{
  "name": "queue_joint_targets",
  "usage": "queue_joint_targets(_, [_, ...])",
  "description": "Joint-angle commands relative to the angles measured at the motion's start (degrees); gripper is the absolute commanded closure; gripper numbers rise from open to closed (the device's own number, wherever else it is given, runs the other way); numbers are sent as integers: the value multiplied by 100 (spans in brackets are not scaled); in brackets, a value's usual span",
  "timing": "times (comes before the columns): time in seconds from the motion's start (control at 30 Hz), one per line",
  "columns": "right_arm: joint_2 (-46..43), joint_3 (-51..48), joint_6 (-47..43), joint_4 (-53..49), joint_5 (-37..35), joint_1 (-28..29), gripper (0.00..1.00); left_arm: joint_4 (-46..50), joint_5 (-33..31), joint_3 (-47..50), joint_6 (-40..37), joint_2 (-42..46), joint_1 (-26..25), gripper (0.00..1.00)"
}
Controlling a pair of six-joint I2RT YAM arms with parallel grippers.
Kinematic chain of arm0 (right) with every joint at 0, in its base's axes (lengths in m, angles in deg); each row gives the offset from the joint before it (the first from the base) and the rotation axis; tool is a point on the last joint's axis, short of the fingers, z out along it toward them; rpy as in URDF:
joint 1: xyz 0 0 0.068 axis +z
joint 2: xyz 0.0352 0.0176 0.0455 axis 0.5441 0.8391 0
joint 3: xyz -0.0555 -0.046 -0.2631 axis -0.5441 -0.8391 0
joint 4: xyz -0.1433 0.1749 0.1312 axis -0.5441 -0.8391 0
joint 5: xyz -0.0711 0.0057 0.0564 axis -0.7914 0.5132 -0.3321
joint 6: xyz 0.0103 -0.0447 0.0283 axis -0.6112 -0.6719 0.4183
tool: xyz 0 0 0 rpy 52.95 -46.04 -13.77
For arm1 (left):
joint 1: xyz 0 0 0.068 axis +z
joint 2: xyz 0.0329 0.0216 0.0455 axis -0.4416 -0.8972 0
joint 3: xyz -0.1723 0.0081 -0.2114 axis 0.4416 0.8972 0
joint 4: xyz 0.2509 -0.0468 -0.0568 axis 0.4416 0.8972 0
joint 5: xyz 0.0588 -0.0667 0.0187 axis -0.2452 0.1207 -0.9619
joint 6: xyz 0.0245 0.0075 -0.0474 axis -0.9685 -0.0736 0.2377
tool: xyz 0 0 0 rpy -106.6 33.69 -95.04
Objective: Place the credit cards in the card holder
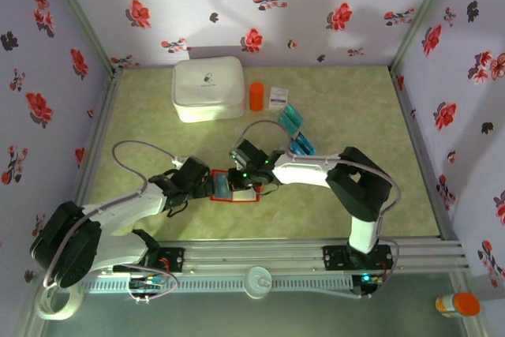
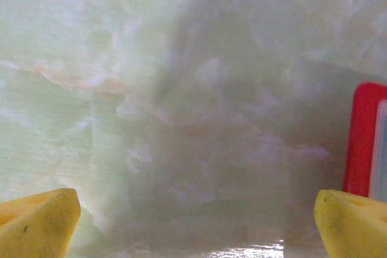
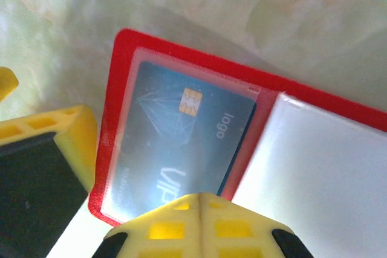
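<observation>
The card holder (image 1: 235, 200) lies open like a book on the table's near middle, red rim up and pale inside. In the right wrist view a blue credit card (image 3: 181, 131) with a gold chip sits under the clear left pocket of the card holder (image 3: 181, 46). My right gripper (image 3: 199, 206) is shut, its tips together just above the card's near edge, with nothing showing between them. My left gripper (image 2: 193, 234) stands wide open over bare table, the card holder's red edge (image 2: 361, 140) by its right fingertip (image 2: 354, 222). Two more credit cards (image 1: 290, 120) (image 1: 304, 145) lie behind the right arm.
A large white rounded case (image 1: 207, 88) stands at the back, with an orange cylinder (image 1: 256, 96) and a small white printed box (image 1: 278, 98) to its right. Flowered walls close in three sides. Both grippers (image 1: 207, 185) (image 1: 241, 179) crowd the card holder.
</observation>
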Motion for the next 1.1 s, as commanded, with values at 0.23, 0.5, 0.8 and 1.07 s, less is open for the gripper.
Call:
queue_joint_targets(0.23, [-827,-510,-170,-261,-194,-571,93,586,-41,-860,-118,538,105,0])
queue_joint_targets(0.5, [-633,-603,-214,-169,-126,-690,94,235,260,-1168,-43,348,-346,0])
queue_joint_targets(0.8, [-381,-606,-227,-87,-194,-736,95,-301,243,-1100,194,-453,-1009,0])
queue_joint_targets(1.07, [-133,-549,-341,-164,-168,-802,95,-644,247,-918,96,-924,-1137,0])
